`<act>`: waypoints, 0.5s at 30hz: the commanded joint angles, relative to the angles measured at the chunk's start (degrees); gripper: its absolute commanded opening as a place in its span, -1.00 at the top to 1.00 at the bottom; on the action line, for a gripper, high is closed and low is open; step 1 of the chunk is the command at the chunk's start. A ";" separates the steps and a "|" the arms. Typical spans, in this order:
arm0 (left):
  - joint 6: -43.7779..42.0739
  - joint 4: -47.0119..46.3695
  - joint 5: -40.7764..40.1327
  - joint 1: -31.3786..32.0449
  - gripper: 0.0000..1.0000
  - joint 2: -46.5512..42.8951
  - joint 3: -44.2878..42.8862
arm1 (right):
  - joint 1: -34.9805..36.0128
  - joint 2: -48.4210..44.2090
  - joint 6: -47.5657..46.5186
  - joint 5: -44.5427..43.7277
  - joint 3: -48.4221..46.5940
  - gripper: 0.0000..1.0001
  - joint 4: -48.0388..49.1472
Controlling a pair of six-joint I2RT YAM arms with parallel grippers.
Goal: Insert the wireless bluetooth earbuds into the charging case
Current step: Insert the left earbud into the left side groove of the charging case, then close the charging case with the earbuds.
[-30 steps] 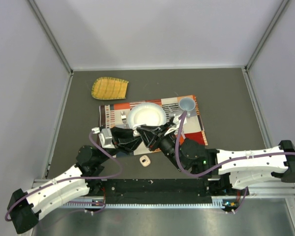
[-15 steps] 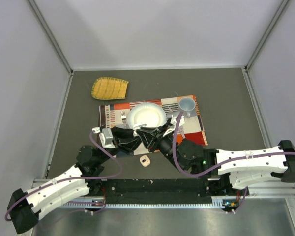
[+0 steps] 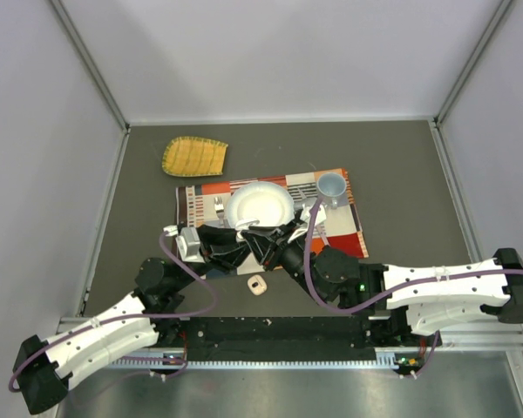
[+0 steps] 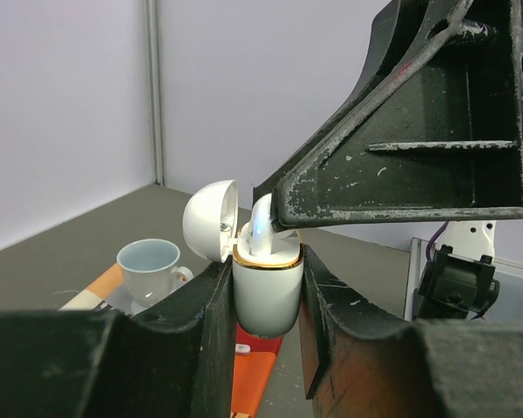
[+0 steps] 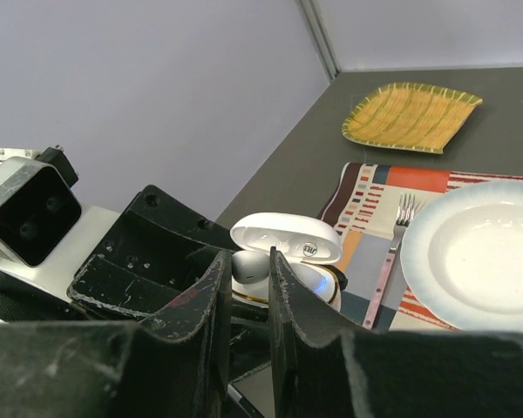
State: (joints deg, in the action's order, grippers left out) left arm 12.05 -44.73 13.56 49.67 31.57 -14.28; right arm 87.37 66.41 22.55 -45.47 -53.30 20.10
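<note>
Charging case (image 4: 266,292), white, open, with one earbud (image 4: 261,225) at its mouth.
Case: egg-shaped body with a gold band round the rim; upright, clamped by its sides between the jaws of the left gripper (image 4: 268,305); domed lid (image 4: 211,219) swung back on its hinge. Earbud: glossy white, short stem; pinched by the right gripper (image 5: 247,277), lower end inside the case opening.

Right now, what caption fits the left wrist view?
Left gripper holds the open charging case; right gripper holds an earbud at its mouth.
</note>
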 commanded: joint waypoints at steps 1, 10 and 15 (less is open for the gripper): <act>-0.10 -3.61 -1.43 0.25 1.00 -1.34 -1.80 | 1.04 -1.02 -1.28 1.26 -2.16 0.65 -1.99; 0.16 -2.99 -1.17 0.16 1.00 -1.51 -1.89 | 1.04 -1.81 -1.89 2.23 -3.65 0.41 -2.51; 0.25 -2.73 -1.17 0.16 1.00 -1.69 -1.89 | 0.96 -2.16 -1.98 2.84 -4.09 0.34 -2.35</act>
State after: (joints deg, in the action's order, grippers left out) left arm 12.08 -44.25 12.56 49.76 30.85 -14.28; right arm 87.64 66.00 21.56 -43.18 -54.46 17.56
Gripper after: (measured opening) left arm 0.339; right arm 0.321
